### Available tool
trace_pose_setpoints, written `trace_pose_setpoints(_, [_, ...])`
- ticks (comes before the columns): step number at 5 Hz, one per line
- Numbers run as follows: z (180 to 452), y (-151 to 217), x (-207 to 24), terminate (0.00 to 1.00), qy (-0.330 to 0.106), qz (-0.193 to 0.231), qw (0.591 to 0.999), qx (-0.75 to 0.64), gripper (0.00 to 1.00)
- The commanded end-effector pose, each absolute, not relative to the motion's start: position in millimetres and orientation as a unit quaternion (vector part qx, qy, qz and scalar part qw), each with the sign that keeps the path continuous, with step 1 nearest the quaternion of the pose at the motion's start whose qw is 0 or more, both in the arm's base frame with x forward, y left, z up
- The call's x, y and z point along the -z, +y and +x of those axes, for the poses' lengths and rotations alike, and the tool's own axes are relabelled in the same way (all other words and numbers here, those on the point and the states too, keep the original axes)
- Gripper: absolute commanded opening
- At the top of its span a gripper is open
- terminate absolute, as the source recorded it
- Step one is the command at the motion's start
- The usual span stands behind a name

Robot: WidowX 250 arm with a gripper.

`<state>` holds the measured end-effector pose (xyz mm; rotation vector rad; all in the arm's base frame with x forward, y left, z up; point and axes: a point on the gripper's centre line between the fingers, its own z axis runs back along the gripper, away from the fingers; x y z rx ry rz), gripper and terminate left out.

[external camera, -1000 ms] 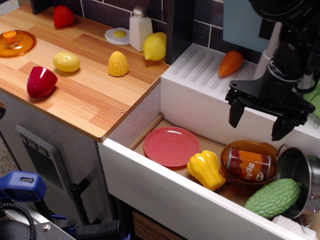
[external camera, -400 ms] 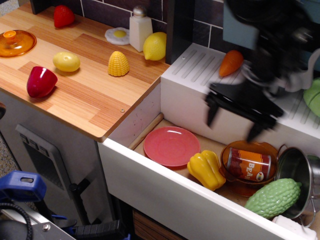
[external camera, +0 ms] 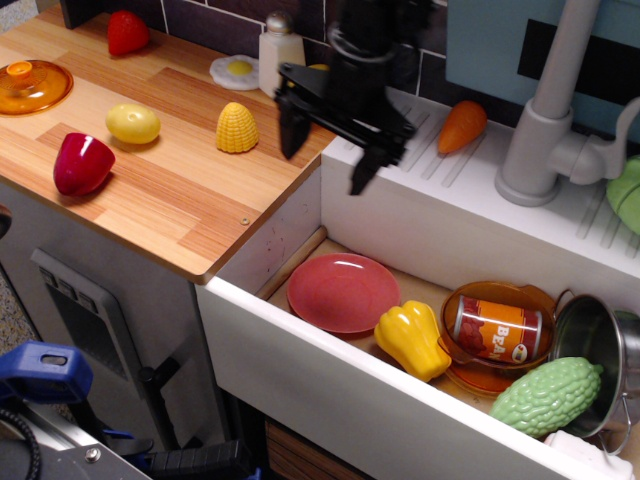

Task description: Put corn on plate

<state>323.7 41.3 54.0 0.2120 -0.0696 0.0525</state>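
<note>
The yellow toy corn (external camera: pixel 237 128) stands upright on the wooden counter, left of centre. The pink-red plate (external camera: pixel 343 292) lies flat in the sink's left part, with nothing on it. My gripper (external camera: pixel 326 155) is open and empty. It hangs above the counter's right edge, to the right of the corn and above and behind the plate. Its fingers (external camera: pixel 291 128) point down. It hides most of the yellow lemon behind it.
On the counter lie a red pepper (external camera: pixel 82 163), a smooth yellow fruit (external camera: pixel 133 123), an orange lid (external camera: pixel 32 85), a strawberry (external camera: pixel 127 32), a fried egg (external camera: pixel 235 70) and a shaker (external camera: pixel 280 52). The sink holds a yellow bell pepper (external camera: pixel 411 338), a can in an orange bowl (external camera: pixel 497 328), a green gourd (external camera: pixel 545 396) and a pot (external camera: pixel 598 345).
My gripper has swept left from above the sink's right side to above the counter's right edge, near the corn. It stays open. No object has moved.
</note>
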Motion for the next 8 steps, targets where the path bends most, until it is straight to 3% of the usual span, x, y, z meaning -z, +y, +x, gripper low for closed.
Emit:
trace_pose_setpoints(1, [337.4,79.0,-86.6,0.00,-0.097,0.116,0.989,-0.004,1.00])
trace_pose_setpoints(4, [356.2,132.3,-83.0,0.00,-0.133,0.133,0.981,0.048,1.00])
trace_pose_setpoints(8, [370.8,165.0,-43.1,0.00,-0.146,0.082,0.983,0.069,1.00])
